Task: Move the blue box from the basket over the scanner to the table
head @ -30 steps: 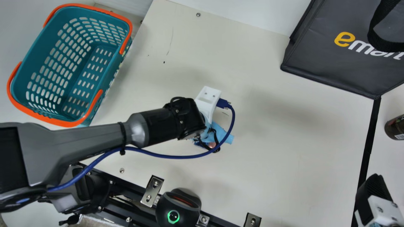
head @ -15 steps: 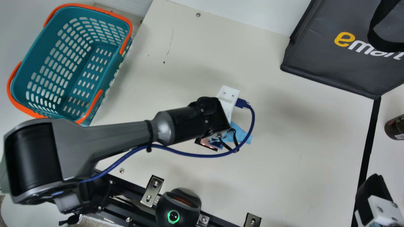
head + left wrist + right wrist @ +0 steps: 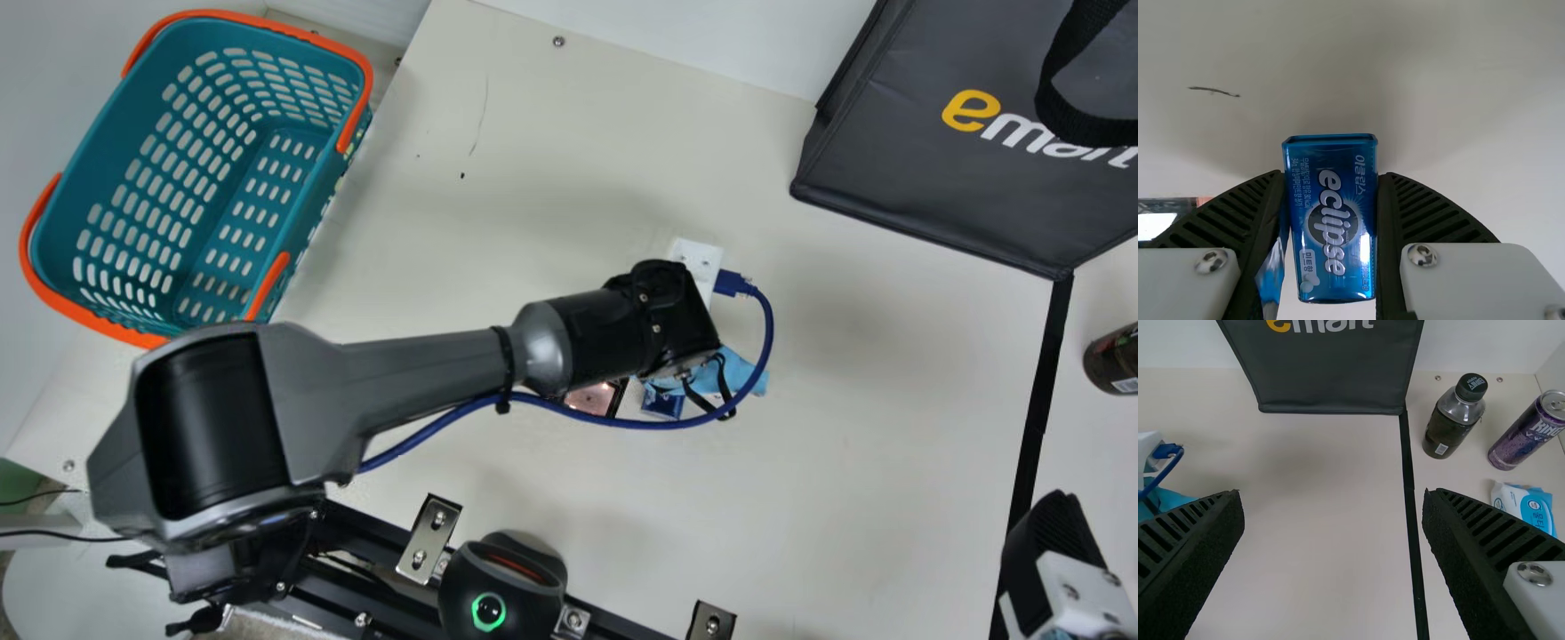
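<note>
In the main view my left gripper [image 3: 736,372], wrapped in light blue, is over the middle of the table, its fingertips hidden under the wrist. The blue box [image 3: 662,405] peeks out beneath it, right of the scanner [image 3: 597,399], a flat black-framed plate with pinkish glass. My left gripper [image 3: 1331,179] holds the blue box [image 3: 1331,217] between both ribbed fingers in the left wrist view; the scanner [image 3: 1157,223] is partly behind a finger. At the main view's lower right edge is my right gripper [image 3: 1055,533]. Seen by its own camera, the right gripper [image 3: 1333,497] is open with nothing between its fingers.
The teal basket [image 3: 293,169] with orange handles stands at the left, a dark bag [image 3: 933,187] at the back right. Across the black strip are a bottle [image 3: 1453,420], a can [image 3: 1528,433] and a white-blue pack [image 3: 1525,507]. A green-ringed device [image 3: 524,578] is at the front edge.
My left arm has moved steadily right across the table with the blue box, uncovering the scanner. The right gripper, basket and bag have stayed put.
</note>
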You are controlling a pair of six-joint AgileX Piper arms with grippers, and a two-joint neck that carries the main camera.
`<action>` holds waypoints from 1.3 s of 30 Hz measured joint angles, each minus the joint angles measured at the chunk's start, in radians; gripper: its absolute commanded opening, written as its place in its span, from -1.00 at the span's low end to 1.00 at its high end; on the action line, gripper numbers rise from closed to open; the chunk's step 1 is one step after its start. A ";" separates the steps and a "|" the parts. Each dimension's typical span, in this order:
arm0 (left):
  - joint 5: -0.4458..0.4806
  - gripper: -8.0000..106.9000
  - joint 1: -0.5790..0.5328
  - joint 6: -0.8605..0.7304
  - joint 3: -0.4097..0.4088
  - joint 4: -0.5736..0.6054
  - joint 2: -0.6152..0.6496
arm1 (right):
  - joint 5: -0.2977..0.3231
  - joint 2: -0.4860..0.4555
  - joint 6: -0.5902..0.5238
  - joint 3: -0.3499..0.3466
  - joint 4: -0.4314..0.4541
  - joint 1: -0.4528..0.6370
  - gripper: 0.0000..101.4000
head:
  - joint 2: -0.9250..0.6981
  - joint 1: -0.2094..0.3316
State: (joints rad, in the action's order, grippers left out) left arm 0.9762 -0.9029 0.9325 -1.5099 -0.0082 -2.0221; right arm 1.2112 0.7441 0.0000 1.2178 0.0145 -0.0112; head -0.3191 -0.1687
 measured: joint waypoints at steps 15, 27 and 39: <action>0.004 -0.24 0.010 0.027 -0.029 0.030 -0.043 | -0.002 0.000 0.000 0.000 0.000 0.000 0.87 | 0.000 0.000; 0.001 0.45 0.025 0.003 -0.027 0.057 -0.041 | -0.002 0.000 0.000 0.000 0.000 0.000 0.87 | 0.000 0.002; -0.042 0.71 0.101 -0.115 0.042 0.145 0.079 | -0.002 0.000 0.000 0.000 0.000 0.000 0.87 | 0.000 0.000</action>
State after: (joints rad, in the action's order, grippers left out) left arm 0.9337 -0.8021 0.8175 -1.4681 0.1371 -1.9429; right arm 1.2090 0.7441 0.0000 1.2178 0.0145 -0.0112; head -0.3191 -0.1687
